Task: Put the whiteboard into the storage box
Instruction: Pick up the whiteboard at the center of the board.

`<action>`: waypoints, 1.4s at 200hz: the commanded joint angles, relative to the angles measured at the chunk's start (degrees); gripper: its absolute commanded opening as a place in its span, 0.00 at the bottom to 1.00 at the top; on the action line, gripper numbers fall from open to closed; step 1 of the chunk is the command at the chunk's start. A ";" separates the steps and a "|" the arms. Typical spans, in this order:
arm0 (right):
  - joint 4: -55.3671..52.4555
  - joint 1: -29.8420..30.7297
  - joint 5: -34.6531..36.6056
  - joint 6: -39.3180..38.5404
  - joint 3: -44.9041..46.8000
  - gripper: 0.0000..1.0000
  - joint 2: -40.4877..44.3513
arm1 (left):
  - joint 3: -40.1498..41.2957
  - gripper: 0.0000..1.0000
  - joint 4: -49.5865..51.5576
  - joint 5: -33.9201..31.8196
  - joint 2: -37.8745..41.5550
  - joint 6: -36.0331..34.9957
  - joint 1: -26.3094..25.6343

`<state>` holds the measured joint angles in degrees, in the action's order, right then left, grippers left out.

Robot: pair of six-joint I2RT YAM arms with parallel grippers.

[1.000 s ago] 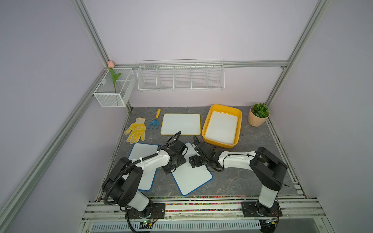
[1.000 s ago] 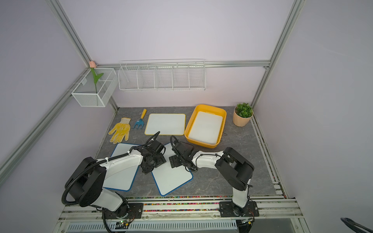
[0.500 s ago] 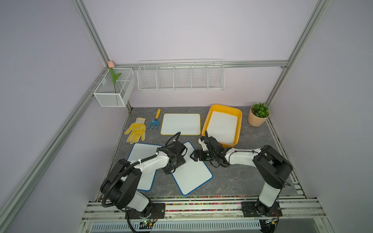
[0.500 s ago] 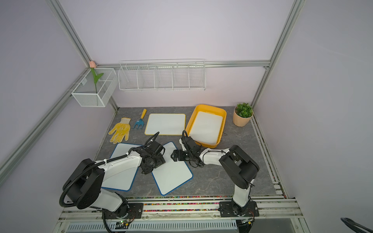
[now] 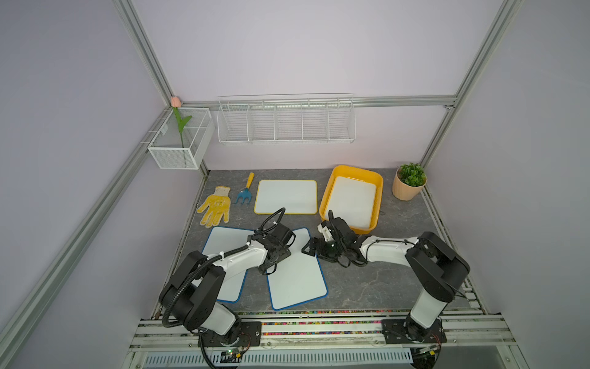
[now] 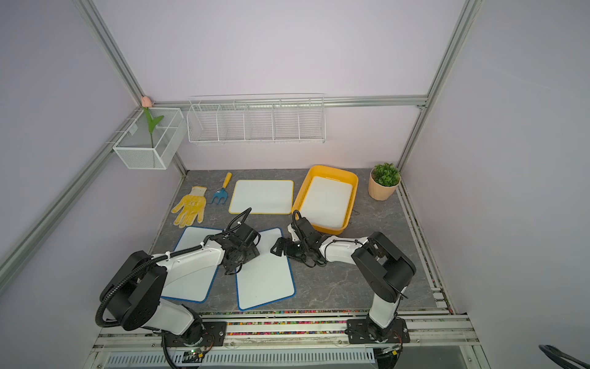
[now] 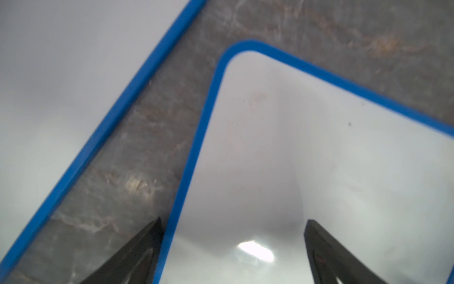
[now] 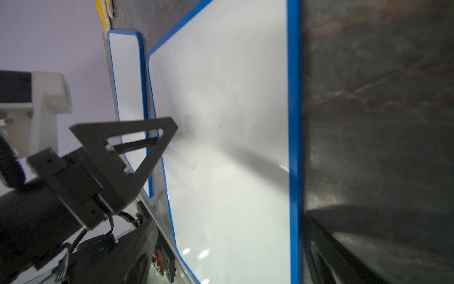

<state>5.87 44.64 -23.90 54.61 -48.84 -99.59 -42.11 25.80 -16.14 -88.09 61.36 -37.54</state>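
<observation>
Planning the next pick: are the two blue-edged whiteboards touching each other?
Apart. The left wrist view shows a bare strip of table between the left whiteboard and the middle whiteboard, even at the middle one's nearest corner.

The blue-edged whiteboard has swivelled, and the right gripper now straddles its edge.

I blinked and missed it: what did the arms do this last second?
The middle blue-edged whiteboard swung round, its near end toward the left arm's side. The right pincer turned at the wrist and sits at that board's edge. Neither it nor the left pincer, both open, gripped anything. The storage box with its whiteboard, the yellow-edged board, the other blue-edged board, glove, rake and plant stayed put.
</observation>
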 commanded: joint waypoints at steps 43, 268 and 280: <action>0.52 2.73 -4.22 8.96 3.11 0.92 4.85 | 5.90 0.91 -15.73 17.71 -9.20 1.66 -0.52; 23.99 11.32 32.04 23.88 17.99 0.93 19.97 | 10.29 0.90 -19.16 21.58 -7.10 -1.07 -0.56; 23.08 11.67 32.60 23.74 17.97 0.96 20.57 | 10.03 0.90 -18.96 21.55 -6.93 -1.07 -0.53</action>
<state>25.15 55.33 6.39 76.60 -30.48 -81.14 -36.49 -7.94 -2.87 -90.65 57.82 -36.73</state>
